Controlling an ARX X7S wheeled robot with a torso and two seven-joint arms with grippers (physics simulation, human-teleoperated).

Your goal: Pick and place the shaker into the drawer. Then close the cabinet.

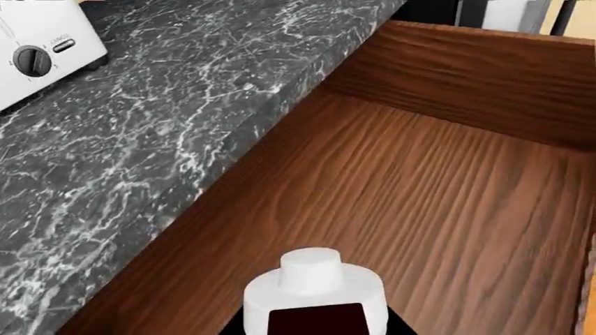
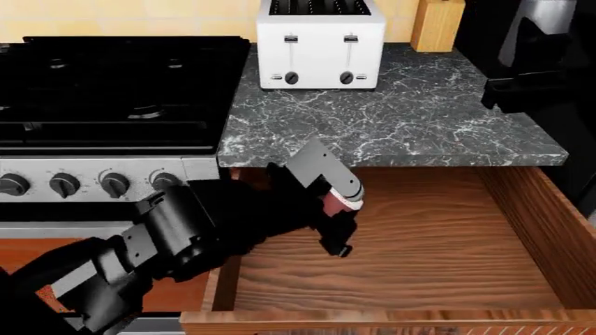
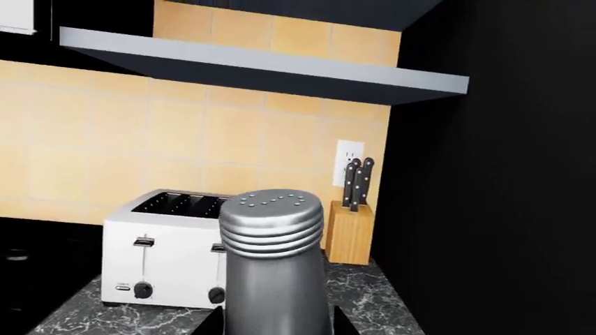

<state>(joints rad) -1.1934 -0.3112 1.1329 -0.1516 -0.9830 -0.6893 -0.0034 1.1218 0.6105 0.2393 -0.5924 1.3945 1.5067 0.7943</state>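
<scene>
The grey metallic shaker (image 3: 275,265) stands upright between my right gripper's fingers in the right wrist view, its holed cap on top. My right gripper (image 3: 278,328) is shut on it, held high above the counter at the head view's far right (image 2: 526,73); the shaker is partly visible there. The wooden drawer (image 2: 447,237) is pulled open below the counter edge. My left gripper (image 2: 337,209) hangs over the drawer's left part, shut on a small maroon cylinder with a cream cap (image 2: 343,199). The left wrist view shows that cylinder (image 1: 315,289) above the drawer floor (image 1: 419,188).
A white toaster (image 2: 320,43) and a wooden knife block (image 2: 437,24) stand at the back of the dark marble counter (image 2: 410,118). A black stove (image 2: 112,84) with knobs is to the left. The drawer's right wall (image 2: 549,223) rises beside the open floor.
</scene>
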